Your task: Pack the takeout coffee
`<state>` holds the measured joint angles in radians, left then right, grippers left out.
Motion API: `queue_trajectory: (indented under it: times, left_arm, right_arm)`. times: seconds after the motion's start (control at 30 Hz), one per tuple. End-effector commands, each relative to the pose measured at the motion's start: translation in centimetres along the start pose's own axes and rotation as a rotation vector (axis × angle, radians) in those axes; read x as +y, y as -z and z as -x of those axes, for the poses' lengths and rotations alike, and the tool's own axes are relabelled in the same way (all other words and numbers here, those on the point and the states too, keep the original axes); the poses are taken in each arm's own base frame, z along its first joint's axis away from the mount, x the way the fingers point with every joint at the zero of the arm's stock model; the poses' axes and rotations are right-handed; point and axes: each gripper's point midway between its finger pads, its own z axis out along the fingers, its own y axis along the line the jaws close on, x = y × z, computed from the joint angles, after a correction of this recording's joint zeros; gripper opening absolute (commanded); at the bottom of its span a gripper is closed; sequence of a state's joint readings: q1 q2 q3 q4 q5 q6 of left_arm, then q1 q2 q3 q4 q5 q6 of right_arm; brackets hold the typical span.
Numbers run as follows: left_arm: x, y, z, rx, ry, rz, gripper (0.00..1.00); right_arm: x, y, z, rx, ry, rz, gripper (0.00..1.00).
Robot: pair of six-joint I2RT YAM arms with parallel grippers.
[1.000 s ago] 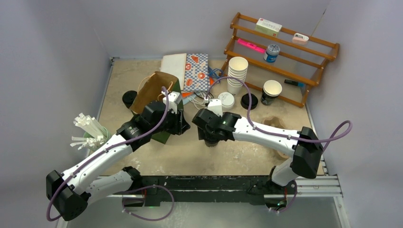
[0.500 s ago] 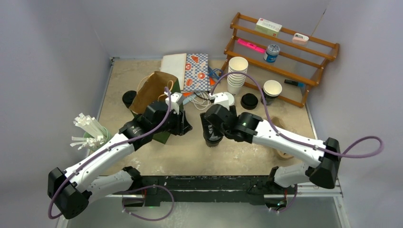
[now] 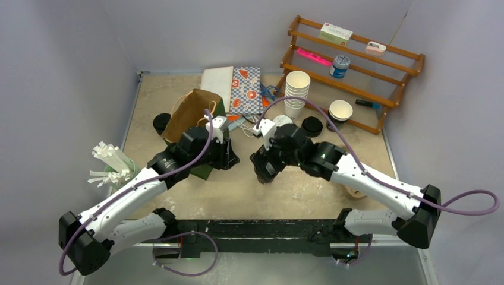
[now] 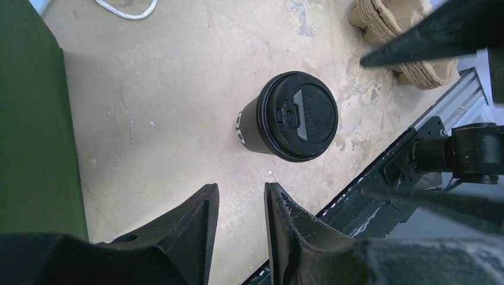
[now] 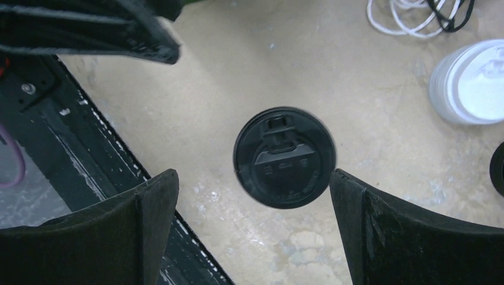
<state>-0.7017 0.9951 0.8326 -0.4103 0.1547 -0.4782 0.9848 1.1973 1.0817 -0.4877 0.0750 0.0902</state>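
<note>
The takeout coffee is a black paper cup with a black lid, standing upright on the table near its front edge. My right gripper hangs open and wide just above it, with the lid showing between and beyond its fingertips, untouched. In the top view only a sliver of the cup peeks out under that gripper. My left gripper hovers to the cup's left, beside a dark green bag. Its fingers stand a little apart with only bare table between them.
The green bag is an open paper bag, brown inside. White lids, a stack of white cups, black lids, a wooden rack, a cardboard cup carrier and a straw cup surround the cup.
My right gripper has opened wider, and its arm has swung so the wrist sits further back and right. The cup stays put. My left arm has hardly moved.
</note>
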Motion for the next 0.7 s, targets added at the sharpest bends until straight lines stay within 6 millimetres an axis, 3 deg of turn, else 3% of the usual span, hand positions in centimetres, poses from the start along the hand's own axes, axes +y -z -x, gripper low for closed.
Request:
queue_trajectory:
  times: [0.0, 0.2, 0.33, 0.4, 0.67]
  left_arm:
    - [-0.9, 2.2, 2.9, -0.116, -0.020, -0.004, 0.37]
    - [0.3, 3.6, 3.2, -0.166, 0.011, 0.070, 0.42]
    - [0.2, 4.6, 3.7, -0.214, 0.022, 0.063, 0.43]
    - [0.1, 4.9, 3.8, -0.211, 0.015, 0.064, 0.43]
    - [-0.1, 5.2, 4.4, -0.207, 0.003, 0.068, 0.45]
  right_arm:
    - [0.4, 1.0, 3.0, -0.071, 0.082, 0.195, 0.98]
    - [-1.1, -1.1, 0.7, 0.034, 0.131, 0.132, 0.98]
    - [-1.7, -2.6, -0.1, 0.080, 0.155, 0.116, 0.98]
    - [-2.8, -3.2, -0.2, 0.090, 0.173, 0.057, 0.98]
    - [-3.6, -3.5, -1.0, 0.115, 0.184, 0.023, 0.98]
